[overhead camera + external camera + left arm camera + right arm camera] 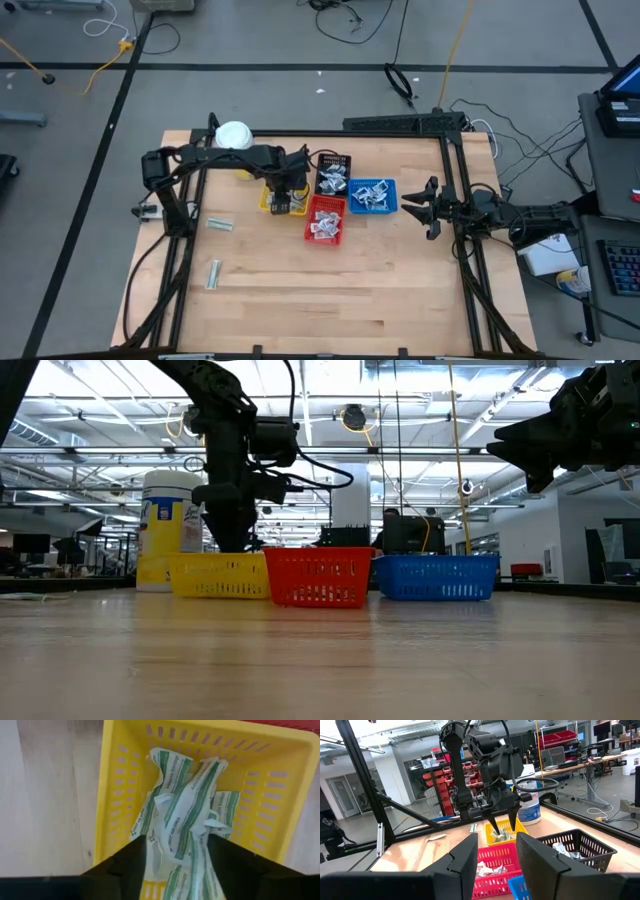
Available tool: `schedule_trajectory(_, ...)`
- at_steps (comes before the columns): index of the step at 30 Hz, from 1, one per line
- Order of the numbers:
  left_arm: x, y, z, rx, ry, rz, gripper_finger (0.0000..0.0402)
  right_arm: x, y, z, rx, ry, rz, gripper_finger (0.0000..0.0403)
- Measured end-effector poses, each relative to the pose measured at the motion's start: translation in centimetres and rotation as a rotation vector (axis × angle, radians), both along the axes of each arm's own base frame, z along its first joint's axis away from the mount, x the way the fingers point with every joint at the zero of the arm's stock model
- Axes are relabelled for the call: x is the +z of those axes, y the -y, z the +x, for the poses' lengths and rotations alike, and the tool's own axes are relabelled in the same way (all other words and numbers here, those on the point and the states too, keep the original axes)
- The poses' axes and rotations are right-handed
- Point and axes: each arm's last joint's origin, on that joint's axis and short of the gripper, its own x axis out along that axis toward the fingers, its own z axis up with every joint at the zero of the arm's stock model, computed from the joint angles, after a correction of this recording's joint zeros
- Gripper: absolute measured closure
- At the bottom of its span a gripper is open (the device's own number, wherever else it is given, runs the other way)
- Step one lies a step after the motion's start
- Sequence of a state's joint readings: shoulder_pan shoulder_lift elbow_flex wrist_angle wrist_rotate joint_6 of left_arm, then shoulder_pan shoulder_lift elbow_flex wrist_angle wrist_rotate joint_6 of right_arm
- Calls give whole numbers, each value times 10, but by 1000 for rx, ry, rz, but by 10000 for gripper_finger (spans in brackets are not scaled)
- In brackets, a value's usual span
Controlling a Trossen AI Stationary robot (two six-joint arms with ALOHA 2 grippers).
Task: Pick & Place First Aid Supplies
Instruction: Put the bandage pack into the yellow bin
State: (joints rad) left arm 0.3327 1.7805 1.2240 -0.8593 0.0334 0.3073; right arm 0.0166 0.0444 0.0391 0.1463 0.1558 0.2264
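Left end effector (287, 195) hangs low over the yellow tray (272, 201), fingers apart, nothing clamped between them. In the left wrist view the two dark fingers (125, 865) straddle a loose heap of green-striped packets (187, 815) lying in that tray, so this reads as a drop point: fingers spread to let a packet fall in with its kind.

Trays sit clustered mid-worktop, touching or nearly so: red tray (325, 220) just beside the yellow one, blue tray (373, 195) next along, black tray (333, 174) behind. Each holds white packets, apparently one kind per tray, which would explain the grouping.

Two packets remain out on the bare worktop (330, 290), well apart from the trays on the left arm's side: one (220, 224) nearer the arm base, one (213, 273) closer to the front edge. Likely the next picks.

White jar (234, 134) stands behind the yellow tray, out of the way.

Right end effector (425, 208) waits beside the blue tray, raised, fingers partly apart, holding nothing.
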Motion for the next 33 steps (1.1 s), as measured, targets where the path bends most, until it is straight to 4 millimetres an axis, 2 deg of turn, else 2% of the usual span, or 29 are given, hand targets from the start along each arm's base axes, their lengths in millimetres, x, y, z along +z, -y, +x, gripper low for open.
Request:
schedule_trajectory(6, 5, -3, -1, 75, 16, -11, 136, 0, 0, 0, 0, 0, 0, 273)
schedule_trajectory(13, 26, -12, -9, 322, 89, -38, 113, 0, 0, 0, 0, 0, 0, 273)
schedule_trajectory(18, 40, -15, -17, 507, 132, -69, 115, 0, 0, 0, 0, 0, 0, 273)
schedule_trajectory(26, 47, -23, -29, 941, 128, -131, 131, 0, 0, 0, 0, 0, 0, 273)
schedule_trajectory(29, 48, -18, -34, 973, 90, -136, 136, 0, 0, 0, 0, 0, 0, 273)
schedule_trajectory(33, 56, 0, -50, 975, 102, -146, 145, 0, 0, 0, 0, 0, 0, 273)
